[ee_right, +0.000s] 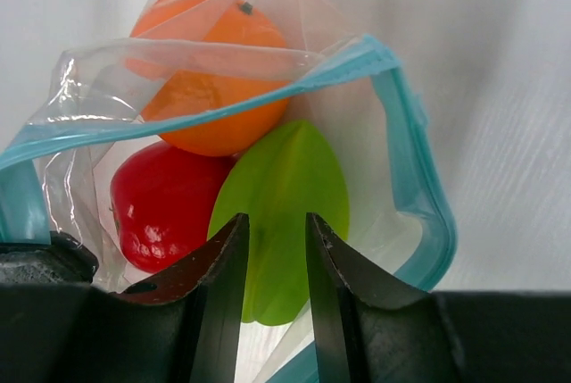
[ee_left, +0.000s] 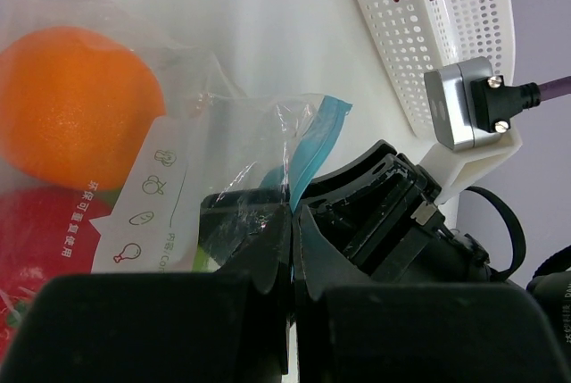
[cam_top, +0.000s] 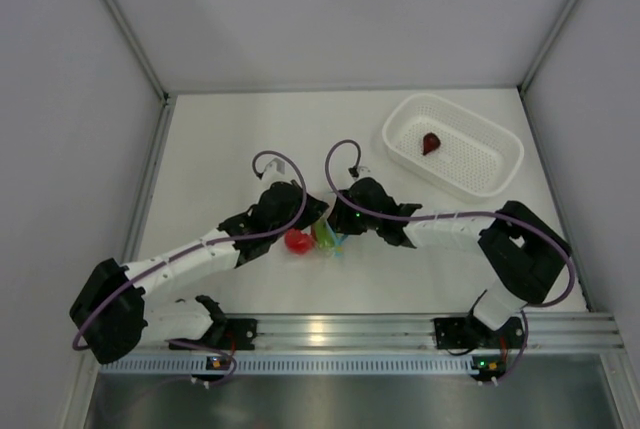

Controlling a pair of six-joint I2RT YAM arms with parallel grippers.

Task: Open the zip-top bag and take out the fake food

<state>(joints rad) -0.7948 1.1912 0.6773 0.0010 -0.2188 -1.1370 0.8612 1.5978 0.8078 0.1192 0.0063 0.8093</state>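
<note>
here left tool (ee_left: pixel 293 222) pinches zip-top bag (ee_left: pixel 178 178) edge

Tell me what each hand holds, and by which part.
Left hand pinches the zip-top bag by its rim beside the blue zip strip. Right hand is at the lime-green piece in the bag's mouth; a grip cannot be told.

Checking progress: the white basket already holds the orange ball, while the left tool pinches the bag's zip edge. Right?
Not quite. The top external view shows the white basket holding the dark maroon piece; the orange ball is inside the zip-top bag. The left tool does pinch the zip edge.
</note>
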